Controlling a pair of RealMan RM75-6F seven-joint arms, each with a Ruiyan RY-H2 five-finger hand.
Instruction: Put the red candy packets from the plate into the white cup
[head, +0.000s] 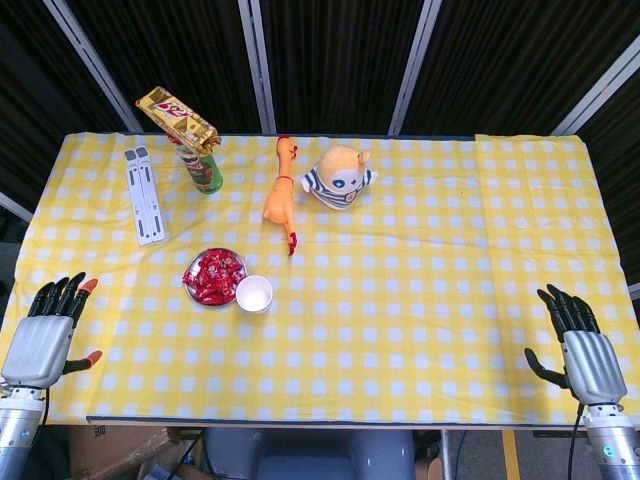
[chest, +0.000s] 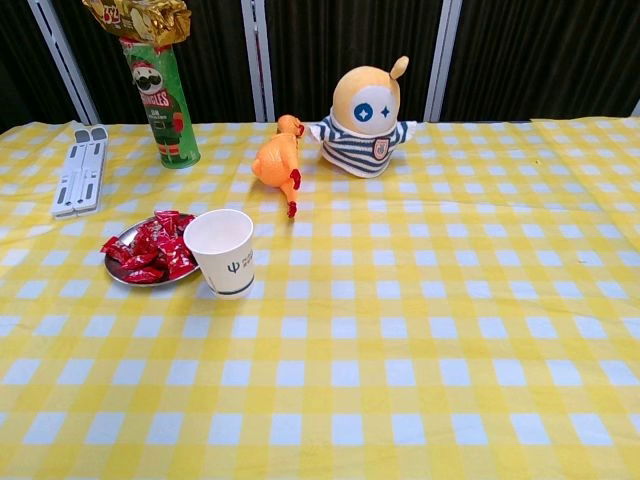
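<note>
Several red candy packets (head: 214, 274) (chest: 152, 248) lie heaped on a small metal plate (head: 190, 287) (chest: 117, 274) on the left part of the table. A white cup (head: 254, 293) (chest: 223, 252) stands upright just right of the plate, touching or nearly touching it. My left hand (head: 47, 335) hangs at the near left table edge, fingers spread and holding nothing. At the near right edge my right hand (head: 582, 346) is likewise empty with fingers apart. Neither hand shows in the chest view.
Behind the plate stand a green chips can (head: 203, 168) (chest: 163, 104) with a gold snack bag on top, a white folded stand (head: 143, 194) (chest: 80, 175), an orange rubber chicken (head: 281, 193) (chest: 277, 161) and a round striped toy (head: 340, 177) (chest: 366, 118).
</note>
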